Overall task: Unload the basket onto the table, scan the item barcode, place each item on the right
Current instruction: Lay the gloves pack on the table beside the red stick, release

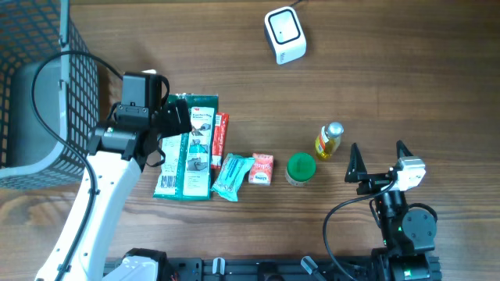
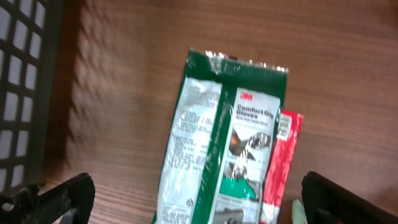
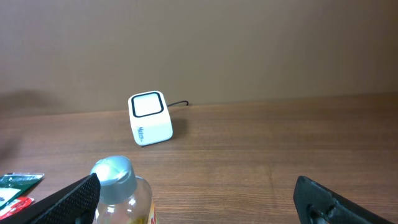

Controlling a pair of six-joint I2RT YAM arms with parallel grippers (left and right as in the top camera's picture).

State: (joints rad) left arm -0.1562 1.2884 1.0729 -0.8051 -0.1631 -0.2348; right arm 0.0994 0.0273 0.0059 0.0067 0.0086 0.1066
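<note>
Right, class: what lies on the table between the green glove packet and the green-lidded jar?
In the overhead view: a slim red packet against the glove packet, then a teal wrapper and a small red-and-white packet before the jar.

The left arm (image 1: 86,211) rises from the near left edge as a long white link and bends at a black wrist. The left end effector (image 1: 166,134) points downward, and its jaws stand spread wide. In the left wrist view its two dark fingers (image 2: 62,196) sit at opposite bottom corners. The right arm (image 1: 402,226) stands compact at the near right, with black joints stacked and a cable looping beside it. The right end effector (image 1: 378,160) points away from the base, roughly level, with its jaws fully parted and both black fingertips (image 3: 74,196) far apart.
</note>
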